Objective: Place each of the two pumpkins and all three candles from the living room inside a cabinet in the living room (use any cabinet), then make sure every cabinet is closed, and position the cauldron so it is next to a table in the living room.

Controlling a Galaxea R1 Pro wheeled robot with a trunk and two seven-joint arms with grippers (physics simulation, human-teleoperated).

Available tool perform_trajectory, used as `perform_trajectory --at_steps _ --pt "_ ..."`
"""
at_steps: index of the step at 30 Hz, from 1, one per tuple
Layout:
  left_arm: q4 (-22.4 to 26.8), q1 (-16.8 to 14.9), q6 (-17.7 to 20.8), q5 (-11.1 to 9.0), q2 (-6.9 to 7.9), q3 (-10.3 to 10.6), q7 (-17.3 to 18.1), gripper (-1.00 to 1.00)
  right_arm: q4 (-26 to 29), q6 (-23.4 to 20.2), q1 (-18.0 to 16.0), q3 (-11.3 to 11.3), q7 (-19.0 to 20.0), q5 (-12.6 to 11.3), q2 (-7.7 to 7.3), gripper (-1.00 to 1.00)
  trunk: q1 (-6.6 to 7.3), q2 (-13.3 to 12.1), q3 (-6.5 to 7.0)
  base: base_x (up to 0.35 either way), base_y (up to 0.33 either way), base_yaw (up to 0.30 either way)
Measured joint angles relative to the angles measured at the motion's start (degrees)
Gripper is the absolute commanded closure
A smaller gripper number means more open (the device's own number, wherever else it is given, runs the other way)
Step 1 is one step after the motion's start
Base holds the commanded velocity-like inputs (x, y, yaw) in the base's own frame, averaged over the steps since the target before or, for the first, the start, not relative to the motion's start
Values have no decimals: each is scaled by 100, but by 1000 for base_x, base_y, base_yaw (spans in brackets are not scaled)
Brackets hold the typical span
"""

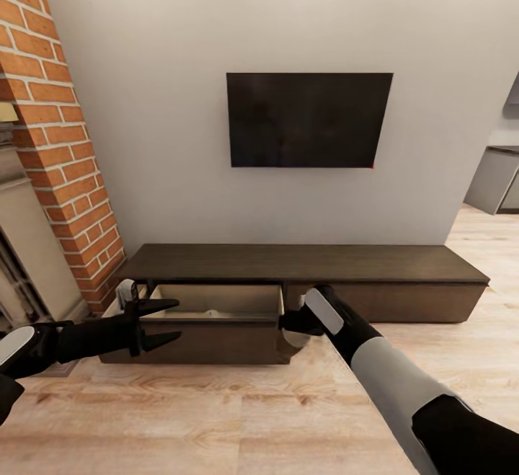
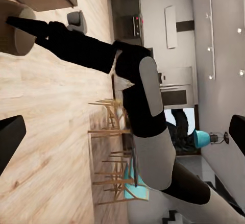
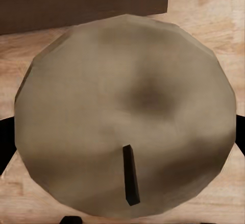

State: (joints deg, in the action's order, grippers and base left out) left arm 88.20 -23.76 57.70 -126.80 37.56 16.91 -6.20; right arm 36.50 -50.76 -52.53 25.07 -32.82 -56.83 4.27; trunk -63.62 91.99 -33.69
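Note:
The long dark-brown cabinet (image 1: 310,262) stands against the wall, with its left drawer (image 1: 216,300) pulled open. My right gripper (image 1: 294,325) hovers at the drawer's right front corner, shut on a candle (image 3: 127,106). The candle is a squat beige cylinder with a dark wick (image 3: 130,175), and it also shows as the candle (image 2: 15,32) between the right fingers. My left gripper (image 1: 167,323) is open and empty at the drawer's left front. A small pale object lies in the drawer; what it is cannot be told. Pumpkins, cauldron and table are out of view.
A black TV (image 1: 310,120) hangs on the wall above the cabinet. A brick fireplace column (image 1: 58,136) stands close on the left. Wooden floor (image 1: 238,417) lies in front. Grey kitchen units (image 1: 497,179) are at the far right, and dining chairs (image 2: 115,147) behind me.

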Motion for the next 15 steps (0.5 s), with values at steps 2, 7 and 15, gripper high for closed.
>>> perform_trajectory --at_steps 2,7,15 --pt "0 0 0 -1 1 0 0 -100 -28 -98 -244 -43 -241 -166 40 100 2 1 0 222 0 0" --pt "67 0 0 -3 2 0 2 -100 -57 -135 -478 -68 -588 -294 66 100 3 0 -1 298 7 0" --pt "88 0 -2 -7 17 -2 270 -100 -78 -40 -505 -65 -635 -318 144 100 2 0 -1 293 162 0"
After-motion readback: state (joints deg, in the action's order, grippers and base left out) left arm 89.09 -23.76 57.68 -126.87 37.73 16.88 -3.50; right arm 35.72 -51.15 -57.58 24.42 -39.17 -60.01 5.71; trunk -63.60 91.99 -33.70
